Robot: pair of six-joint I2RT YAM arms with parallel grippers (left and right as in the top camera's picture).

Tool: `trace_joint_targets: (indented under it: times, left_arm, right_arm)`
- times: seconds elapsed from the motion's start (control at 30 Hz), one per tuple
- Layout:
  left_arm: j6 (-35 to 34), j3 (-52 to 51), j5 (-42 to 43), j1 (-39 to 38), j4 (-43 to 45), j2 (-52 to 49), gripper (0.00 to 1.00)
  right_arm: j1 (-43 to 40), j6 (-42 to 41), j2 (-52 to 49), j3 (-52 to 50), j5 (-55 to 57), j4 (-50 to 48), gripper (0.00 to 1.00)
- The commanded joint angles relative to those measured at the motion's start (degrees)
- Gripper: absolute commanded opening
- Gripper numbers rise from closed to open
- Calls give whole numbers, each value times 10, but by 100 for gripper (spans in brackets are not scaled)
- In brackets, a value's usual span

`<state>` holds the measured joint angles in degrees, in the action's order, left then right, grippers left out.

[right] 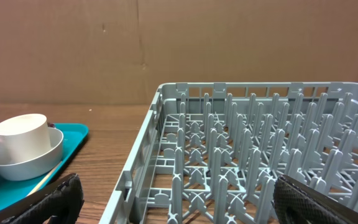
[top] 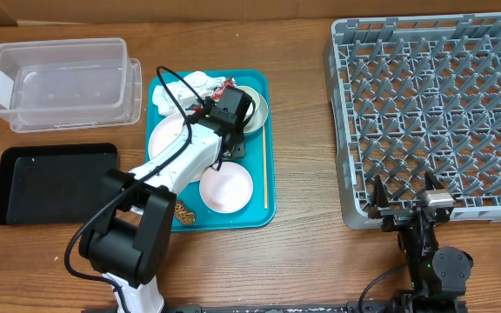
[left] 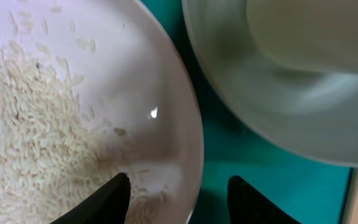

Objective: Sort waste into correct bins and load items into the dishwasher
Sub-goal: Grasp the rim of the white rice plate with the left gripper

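Rim of plate [left: 143, 79] sits inside spread left pincer [left: 179, 182].

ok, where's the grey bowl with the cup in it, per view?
Overhead: grey bowl in the top right corner of the teal tray.
Left wrist: it fills the upper right, next to the rice plate.
Right wrist: far left, sitting on the tray.
Shared landmark: the teal tray, which shows in all three views.
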<state>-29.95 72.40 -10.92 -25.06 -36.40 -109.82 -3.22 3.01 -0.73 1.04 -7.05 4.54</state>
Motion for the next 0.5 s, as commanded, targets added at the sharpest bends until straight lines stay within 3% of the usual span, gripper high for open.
trace_joint_targets:
  times: [0.0, 0.2, 0.47]
  left_arm:
    - [11, 7, 17, -8, -7, -10, 53]
    - [11, 7, 17, -11, -6, -21, 52]
    - [13, 7, 13, -12, -9, -21, 36]
  right_arm:
    - [3, -2, 5, -6, 1, -3, 100]
    - [3, -2, 5, -6, 1, -3, 100]
    - [3, -2, 5, -6, 1, -3, 100]
